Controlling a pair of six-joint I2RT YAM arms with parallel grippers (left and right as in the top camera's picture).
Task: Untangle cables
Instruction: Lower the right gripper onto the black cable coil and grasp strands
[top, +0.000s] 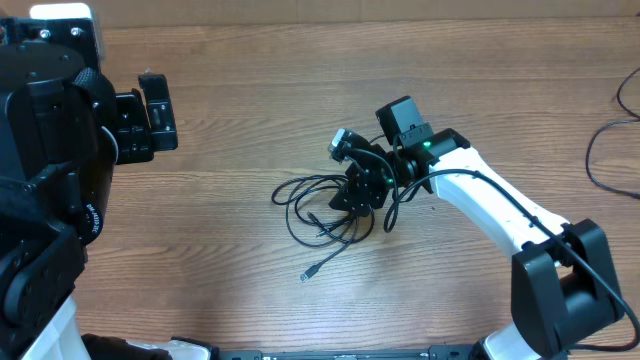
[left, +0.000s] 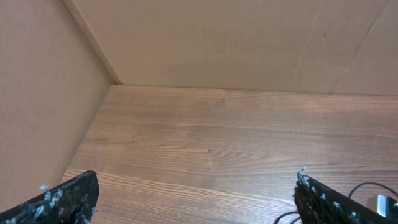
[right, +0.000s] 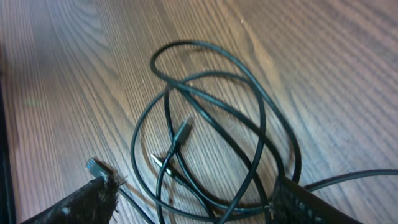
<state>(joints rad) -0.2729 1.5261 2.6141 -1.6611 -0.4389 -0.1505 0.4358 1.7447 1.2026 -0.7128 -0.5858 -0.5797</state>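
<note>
The cables (top: 318, 208) are thin black cords in a loose tangle of overlapping loops at the table's middle. One silver-tipped plug end (top: 306, 274) trails toward the front. My right gripper (top: 358, 190) is low over the tangle's right side. In the right wrist view its fingers (right: 199, 205) are wide open with several loops (right: 217, 124) lying between them, and plug ends (right: 181, 130) (right: 92, 165) show there. It grips nothing. My left gripper (top: 155, 112) is at the far left, well away from the cables. In the left wrist view its fingers (left: 199, 199) are open and empty over bare wood.
A thicker black cable (top: 598, 150) loops at the table's right edge. Brown walls (left: 249, 43) close the far side and left corner in the left wrist view. A bit of black cord (left: 367, 186) shows at that view's lower right.
</note>
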